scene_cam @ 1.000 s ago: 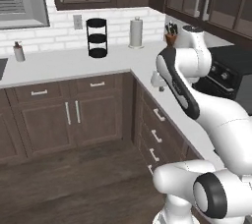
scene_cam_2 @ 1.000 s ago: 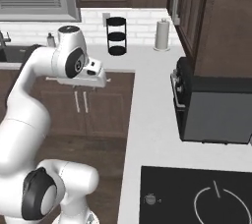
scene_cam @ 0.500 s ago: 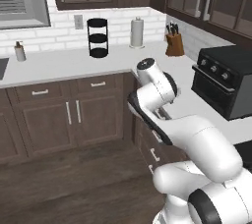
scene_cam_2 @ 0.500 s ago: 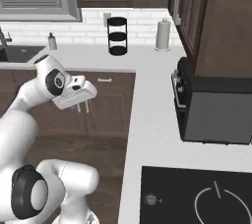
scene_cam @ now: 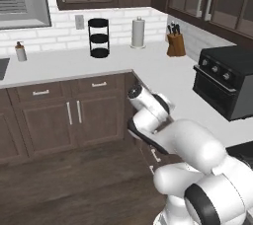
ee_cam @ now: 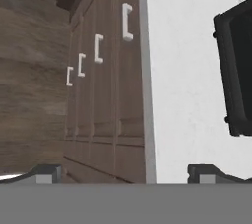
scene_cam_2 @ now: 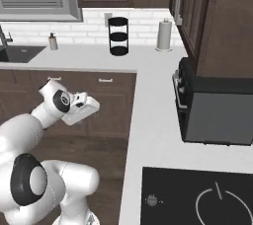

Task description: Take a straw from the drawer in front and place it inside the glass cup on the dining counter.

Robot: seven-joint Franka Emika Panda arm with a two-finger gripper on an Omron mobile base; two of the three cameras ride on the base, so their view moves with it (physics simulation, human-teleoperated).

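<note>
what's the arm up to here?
The arm is bent low beside the corner of the wall counter, with its gripper at the height of the dark-brown drawer fronts. The gripper is open and holds nothing. The drawer fronts in the hand view are all shut. A black toaster oven sits on the counter.

The arm (scene_cam: 188,145) was glossy white, built of rounded, bulbous segments. Dark rings marked its joints: a black band circled the lowest big joint, and a round black cap sat on the side of another. The hand (scene_cam_2: 81,110) was a white, boxy block. Two small dark grey finger tips (ee_cam: 47,173) ended it.
</note>
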